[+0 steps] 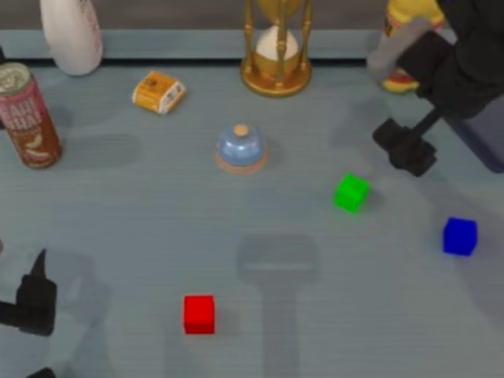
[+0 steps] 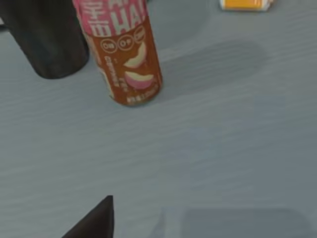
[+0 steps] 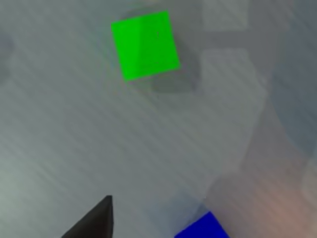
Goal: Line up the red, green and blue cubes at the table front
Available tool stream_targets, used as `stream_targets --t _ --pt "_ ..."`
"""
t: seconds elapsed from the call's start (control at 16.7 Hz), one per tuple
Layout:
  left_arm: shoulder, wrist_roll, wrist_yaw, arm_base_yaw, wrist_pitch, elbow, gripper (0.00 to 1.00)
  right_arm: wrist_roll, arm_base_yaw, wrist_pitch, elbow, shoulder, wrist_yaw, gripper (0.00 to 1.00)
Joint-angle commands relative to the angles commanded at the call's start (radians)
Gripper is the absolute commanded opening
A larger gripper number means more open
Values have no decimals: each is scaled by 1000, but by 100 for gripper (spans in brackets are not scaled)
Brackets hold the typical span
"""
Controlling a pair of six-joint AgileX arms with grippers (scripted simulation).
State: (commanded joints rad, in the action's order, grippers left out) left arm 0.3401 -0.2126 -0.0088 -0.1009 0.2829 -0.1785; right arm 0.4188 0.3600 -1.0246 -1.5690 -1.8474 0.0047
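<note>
right gripper (image 1: pixel 405 147) hung beyond green cube (image 1: pixel 351 193) | jaws: gap unclear, held nothing | left gripper (image 1: pixel 33 303) parked front-left, jaws unclear

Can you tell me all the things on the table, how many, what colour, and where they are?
red cube: 1, red, front, left of centre
green cube: 1, green, right of centre
blue cube: 1, blue, far right
bell: 1, blue with tan base, centre
hourglass: 1, gold, back centre
packet: 1, orange and white, back left
can: 1, brown and pink, left edge
bottle: 1, white, back left
yellow item: 1, back right, partly hidden
table: 1, grey-blue
left claw: 1, black, front left
right claw: 1, black, back right, above the green cube
</note>
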Motion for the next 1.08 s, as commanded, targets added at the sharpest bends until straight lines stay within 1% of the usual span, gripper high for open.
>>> stream_targets --t 0.24,0.48,0.9,1.08 --pt "-201 124 4 77 -160 127 100 71 61 -166 -274 -294 0 100" --pt "-321 202 8 116 -267 172 100 111 96 -251 -439 -446 0 100" --pt "-340 213 9 121 -283 179 100 116 96 -256 -455 -466 0 100" --pt "-340 213 9 121 -283 179 100 118 99 -185 -396 -483 0 100"
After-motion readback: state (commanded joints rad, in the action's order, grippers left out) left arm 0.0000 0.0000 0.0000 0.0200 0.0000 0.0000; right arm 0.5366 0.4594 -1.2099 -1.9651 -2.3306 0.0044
